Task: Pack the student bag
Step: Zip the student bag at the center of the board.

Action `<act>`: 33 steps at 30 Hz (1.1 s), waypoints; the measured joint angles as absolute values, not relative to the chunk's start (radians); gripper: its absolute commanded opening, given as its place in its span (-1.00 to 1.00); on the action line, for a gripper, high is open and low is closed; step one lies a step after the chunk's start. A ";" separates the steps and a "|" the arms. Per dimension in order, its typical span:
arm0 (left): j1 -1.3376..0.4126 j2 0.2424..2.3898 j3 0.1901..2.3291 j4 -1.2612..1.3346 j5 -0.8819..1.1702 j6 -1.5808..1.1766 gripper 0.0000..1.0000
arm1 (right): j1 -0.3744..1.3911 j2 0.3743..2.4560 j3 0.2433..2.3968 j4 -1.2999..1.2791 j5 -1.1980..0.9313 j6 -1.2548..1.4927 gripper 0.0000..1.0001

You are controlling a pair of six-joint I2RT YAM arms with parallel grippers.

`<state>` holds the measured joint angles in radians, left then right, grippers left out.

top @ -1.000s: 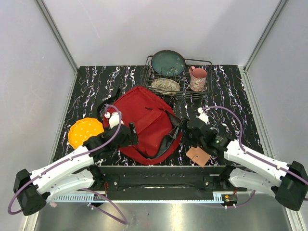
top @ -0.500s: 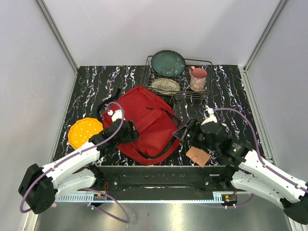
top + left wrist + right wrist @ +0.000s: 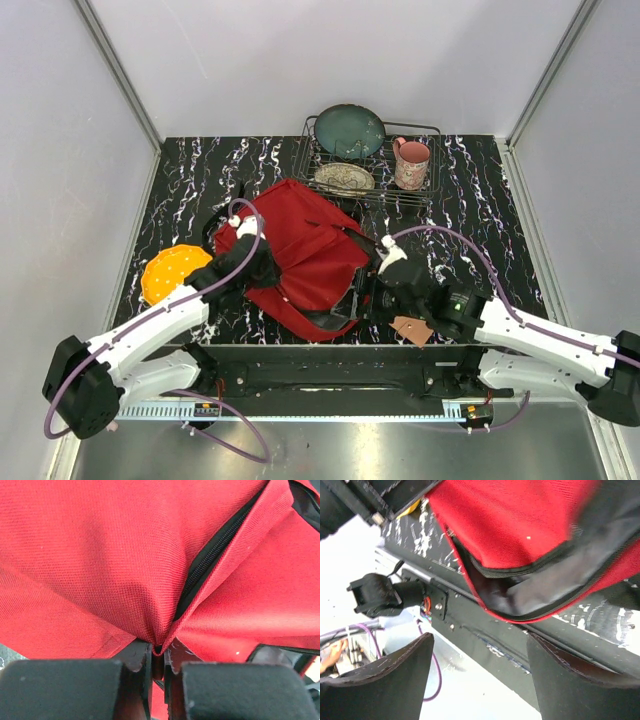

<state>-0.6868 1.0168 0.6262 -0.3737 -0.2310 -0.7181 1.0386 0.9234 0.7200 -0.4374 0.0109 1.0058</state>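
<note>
The student bag [image 3: 305, 250], a red backpack with black straps and zipper trim, lies in the middle of the table. My left gripper [image 3: 262, 270] is at its left side, shut on a fold of red fabric beside the zipper. In the left wrist view the fold is pinched between the closed jaws of that gripper [image 3: 157, 655], and the bag [image 3: 100, 555] fills the frame. My right gripper [image 3: 372, 296] stands open at the bag's near right edge. In the right wrist view its gripper [image 3: 480, 675] holds nothing and sits below the bag [image 3: 520, 525] and its gaping dark mouth.
An orange perforated disc [image 3: 175, 272] lies left of the bag. A small brown flat piece [image 3: 412, 326] lies near the table's front edge under the right arm. A wire rack [image 3: 432, 195] at the back holds a teal plate [image 3: 349, 130], a patterned plate [image 3: 343, 178] and a pink mug [image 3: 411, 163].
My left gripper closed on the bag's fabric and moved a little, staying level. The right arm swung left to the bag's near right opening, its jaws narrowing slightly.
</note>
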 measured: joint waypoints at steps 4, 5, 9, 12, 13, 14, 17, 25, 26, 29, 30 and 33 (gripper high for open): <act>-0.686 1.011 0.690 -0.398 -0.185 -0.704 -0.85 | 1.095 0.960 0.772 -0.416 0.010 0.976 0.16; -0.686 1.007 0.694 -0.398 -0.176 -0.703 -0.85 | 1.100 0.968 0.781 -0.408 0.010 0.970 0.15; -0.686 0.974 0.695 -0.410 -0.125 -0.708 -0.82 | 1.109 1.011 0.793 -0.356 0.008 0.961 -0.02; -0.686 0.955 0.684 -0.402 -0.096 -0.724 -0.82 | 1.112 1.056 0.793 -0.328 0.007 0.958 -0.10; -0.686 0.951 0.676 -0.396 -0.086 -0.733 -0.77 | 1.112 1.070 0.793 -0.320 0.007 0.957 -0.12; -0.686 0.950 0.669 -0.392 -0.076 -0.740 -0.70 | 1.112 1.089 0.794 -0.315 0.005 0.955 -0.17; -0.694 0.956 0.647 -0.369 -0.053 -0.764 -0.56 | 1.113 1.141 0.806 -0.311 -0.017 0.938 -0.18; -0.787 1.045 0.647 -0.306 -0.053 -0.804 -0.55 | 1.122 1.153 0.828 -0.327 -0.043 0.915 -0.10; -0.794 1.052 0.649 -0.304 -0.053 -0.807 -0.55 | 1.127 1.151 0.833 -0.340 -0.043 0.916 -0.09; -0.802 1.062 0.656 -0.298 -0.055 -0.815 -0.54 | 1.158 1.114 0.856 -0.396 -0.033 0.914 -0.10; -0.802 1.061 0.656 -0.297 -0.056 -0.817 -0.54 | 1.167 1.089 0.859 -0.405 -0.018 0.912 -0.11; -0.802 1.061 0.656 -0.296 -0.057 -0.821 -0.54 | 1.174 1.054 0.875 -0.423 0.017 0.899 -0.11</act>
